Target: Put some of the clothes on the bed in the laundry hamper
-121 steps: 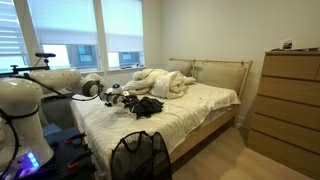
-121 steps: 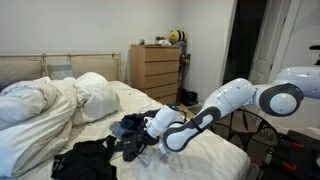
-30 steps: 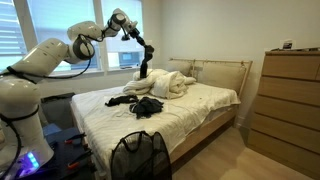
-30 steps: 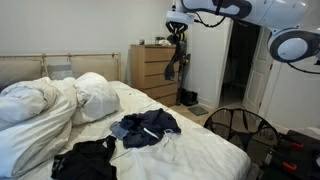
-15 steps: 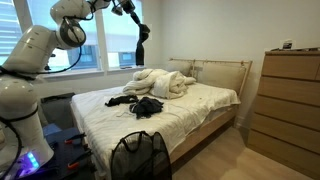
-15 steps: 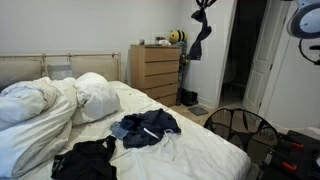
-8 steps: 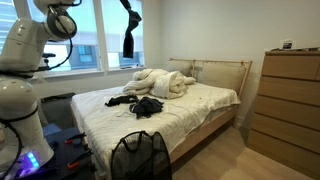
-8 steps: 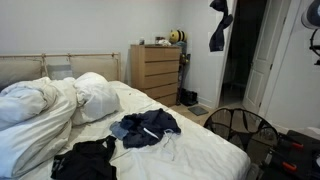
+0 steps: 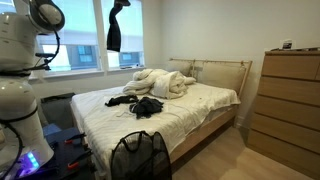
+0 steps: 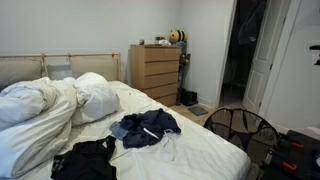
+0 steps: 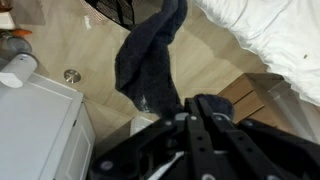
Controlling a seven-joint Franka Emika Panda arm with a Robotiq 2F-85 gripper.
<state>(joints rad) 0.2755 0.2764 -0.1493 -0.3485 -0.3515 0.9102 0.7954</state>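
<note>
My gripper [image 11: 195, 103] is shut on a dark garment [image 11: 150, 60] that hangs from it, high in the air. In an exterior view that garment [image 9: 114, 32] dangles before the window, under the raised gripper [image 9: 121, 4]. More clothes lie on the bed [image 9: 200, 100]: a black pile [image 9: 146, 105], which shows as a dark blue heap [image 10: 148, 128] and a black piece [image 10: 85, 160]. The black mesh laundry hamper [image 9: 140, 155] stands on the floor at the bed's foot, also in view here [image 10: 240, 125], and its rim [image 11: 115, 8] shows far below in the wrist view.
A cream duvet [image 9: 160, 82] is bunched at the headboard. A tall wooden dresser [image 9: 290, 100] stands against the wall. The white robot body [image 9: 20, 100] stands by the bed's corner. The mattress edge [image 11: 270, 40] and wooden bed frame [image 11: 250, 95] lie below the gripper.
The arm has risen with the hanging garment, from the clothes on the bed to in front of the window. The clothes on the bed and the hamper have not moved.
</note>
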